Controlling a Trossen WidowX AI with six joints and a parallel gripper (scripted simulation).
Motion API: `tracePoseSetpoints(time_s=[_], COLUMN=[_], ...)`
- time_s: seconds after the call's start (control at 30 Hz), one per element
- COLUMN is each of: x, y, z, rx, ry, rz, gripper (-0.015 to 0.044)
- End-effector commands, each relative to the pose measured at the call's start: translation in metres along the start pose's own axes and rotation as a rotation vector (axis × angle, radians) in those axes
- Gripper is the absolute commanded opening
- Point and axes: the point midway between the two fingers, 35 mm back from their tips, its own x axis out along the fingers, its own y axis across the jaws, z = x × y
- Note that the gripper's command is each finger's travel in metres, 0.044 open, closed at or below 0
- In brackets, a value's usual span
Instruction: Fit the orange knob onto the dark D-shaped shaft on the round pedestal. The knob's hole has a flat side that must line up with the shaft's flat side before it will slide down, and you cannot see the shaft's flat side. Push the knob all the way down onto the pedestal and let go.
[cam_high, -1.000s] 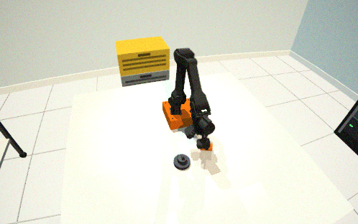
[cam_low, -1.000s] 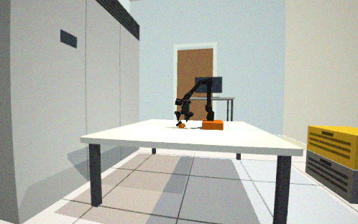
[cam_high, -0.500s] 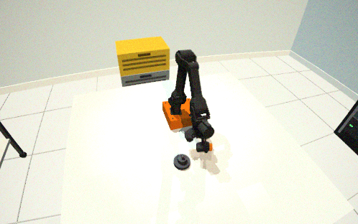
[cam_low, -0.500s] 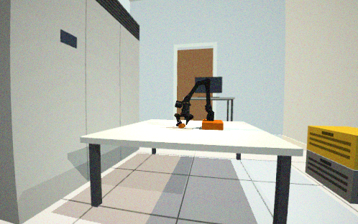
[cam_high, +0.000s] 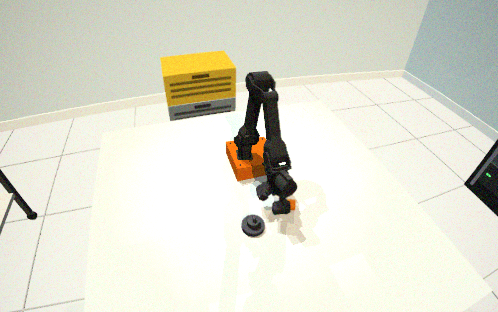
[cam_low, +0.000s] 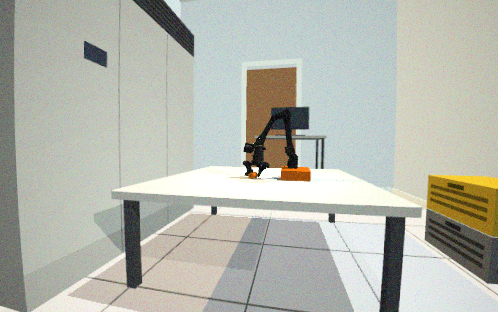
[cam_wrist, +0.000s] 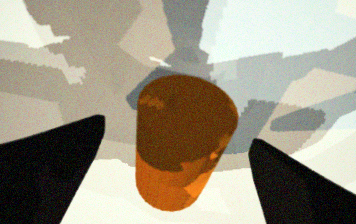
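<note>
A pale wall (cam_high: 320, 35) rises behind my white table (cam_high: 150, 250) (cam_low: 270, 196), and a yellow and grey cabinet (cam_high: 197, 80) (cam_low: 462, 205) stands on the tiled floor (cam_high: 45, 260) (cam_low: 280, 270). A brown door (cam_low: 270, 95) shows at the back of the exterior view.

My arm (cam_high: 272, 120) (cam_low: 289, 135) rises from its orange base (cam_high: 242, 172) (cam_low: 296, 174), bends over at the top and reaches down to the table. My claw (cam_high: 286, 202) (cam_low: 253, 174) (cam_wrist: 179, 135) is spread wide, low over the tabletop, and I have nothing clamped. The orange knob (cam_high: 293, 204) (cam_low: 253, 175) (cam_wrist: 180, 135) is on the table between my fingers, with a gap on either side in the wrist view. Much of it is in shade, and I can't make out its hole.

The dark pedestal (cam_high: 253, 232) stands near my claw, apart from the knob, its short shaft (cam_high: 254, 218) bare.
</note>
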Motion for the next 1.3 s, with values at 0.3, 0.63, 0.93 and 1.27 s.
tracePoseSetpoints(time_s=[0.3, 0.63, 0.93, 1.27], x=[0.001, 0.001, 0.000, -0.003], y=[0.000, 0.000, 0.000, 0.000], z=[0.001, 0.001, -0.001, -0.013], rx=[0.006, 0.006, 0.003, 0.001], ry=[-0.005, -0.005, -0.032, -0.212], rz=[0.002, 0.002, 0.001, -0.001], gripper=[0.0240, 0.0193, 0.0179, 0.0179])
